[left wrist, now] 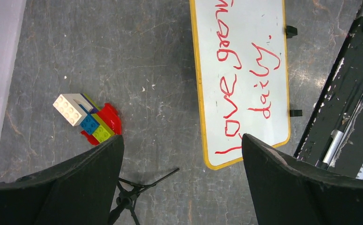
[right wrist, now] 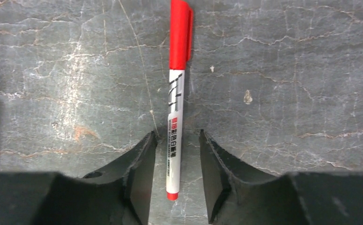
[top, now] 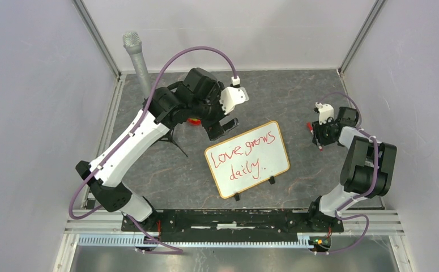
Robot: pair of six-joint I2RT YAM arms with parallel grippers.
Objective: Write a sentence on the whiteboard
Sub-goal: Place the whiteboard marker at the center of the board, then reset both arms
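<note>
The whiteboard [top: 275,165] lies flat mid-table with its two black clip feet toward me, its wood frame tilted. The sentence [top: 244,153] on it is red cursive, "Love grows daily." in two lines, seen sideways as the sentence [left wrist: 231,79] on the whiteboard [left wrist: 274,14] in the left wrist view. My left gripper [top: 222,128] hovers open just left of the board; nothing lies between its jaws [left wrist: 181,138]. A red-capped marker [right wrist: 175,108] lies flat on the table right of the board. My right gripper [right wrist: 177,137] straddles its tail end, open, with a gap on each side.
A cluster of toy bricks [left wrist: 88,117] lies left of the board under the left arm. A small black tripod [left wrist: 132,197] stands beside it, holding a grey microphone [top: 137,62]. The black rail [top: 234,221] runs along the near edge. White walls close in both sides.
</note>
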